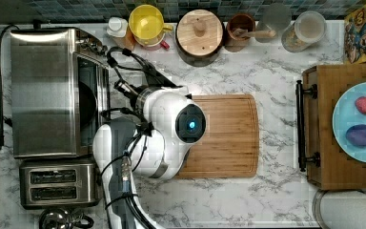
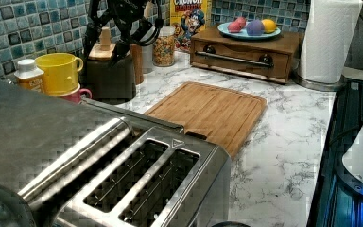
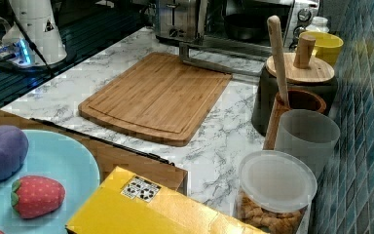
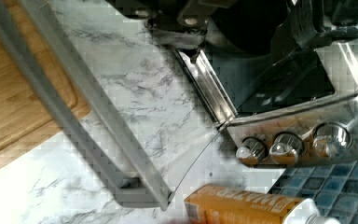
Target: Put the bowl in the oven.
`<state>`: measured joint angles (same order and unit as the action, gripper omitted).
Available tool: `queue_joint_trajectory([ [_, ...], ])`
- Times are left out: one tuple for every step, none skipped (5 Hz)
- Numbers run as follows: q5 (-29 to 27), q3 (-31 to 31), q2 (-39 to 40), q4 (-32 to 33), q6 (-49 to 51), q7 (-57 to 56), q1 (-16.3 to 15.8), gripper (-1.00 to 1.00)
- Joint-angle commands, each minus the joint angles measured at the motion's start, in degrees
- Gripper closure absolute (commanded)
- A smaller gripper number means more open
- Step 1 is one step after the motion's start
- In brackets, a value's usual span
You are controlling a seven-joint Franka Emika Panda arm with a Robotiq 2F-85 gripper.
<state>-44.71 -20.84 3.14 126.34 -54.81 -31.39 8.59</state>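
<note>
The oven [image 1: 43, 90] stands at the top view's left with its glass door folded down flat. Inside it, the dark round bowl [image 3: 246, 27] rests on the rack; it is also a dark curve in the oven's mouth [image 1: 86, 102]. In the wrist view the bowl [image 4: 249, 18] lies just beyond my gripper [image 4: 249, 39], whose fingers [image 4: 307, 28] stand wide apart, open and holding nothing. From above, my gripper [image 1: 120, 88] hangs over the lowered door, right in front of the oven's opening.
The door's bar handle [image 4: 88, 107] juts over the marble towards the wooden cutting board [image 1: 224, 136]. A two-slot toaster [image 1: 59, 183] sits beside the oven. A yellow cup [image 1: 146, 21], a lidded dark canister [image 1: 199, 33] and jars line the tiled wall.
</note>
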Motion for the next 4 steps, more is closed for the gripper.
queue_joint_trajectory([
  [0.5, -0.4, 0.5, -1.0, 0.7, -1.8, 0.2, 0.00],
  [0.5, -0.4, 0.5, -1.0, 0.7, -1.8, 0.2, 0.00],
  [0.3, 1.5, 0.4, -1.0, 0.8, -1.9, -1.7, 0.00],
  [0.4, 0.2, 0.4, -1.0, 0.7, -1.9, -0.3, 0.00],
])
